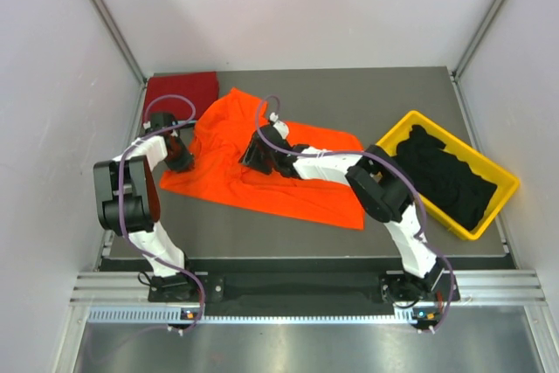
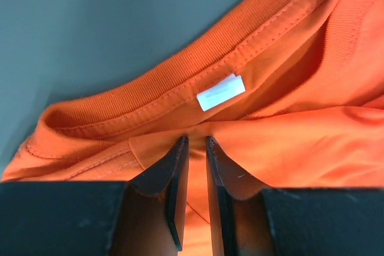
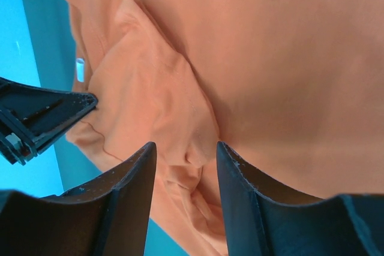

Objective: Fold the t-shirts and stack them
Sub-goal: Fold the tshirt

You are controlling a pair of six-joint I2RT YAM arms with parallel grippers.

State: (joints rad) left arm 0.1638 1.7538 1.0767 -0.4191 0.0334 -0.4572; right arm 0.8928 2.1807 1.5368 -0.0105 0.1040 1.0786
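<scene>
A bright orange t-shirt lies spread and wrinkled in the middle of the table. My left gripper is at its left edge by the collar. In the left wrist view that gripper has its jaws nearly together, over the orange cloth just below the collar and its white label. My right gripper is low over the shirt's middle. Its jaws stand wide apart astride a raised wrinkle of the cloth. A dark red t-shirt lies folded at the back left.
A yellow bin at the right holds a heap of black t-shirts. The left gripper shows at the left of the right wrist view, close to the right gripper. White walls close in the table on three sides.
</scene>
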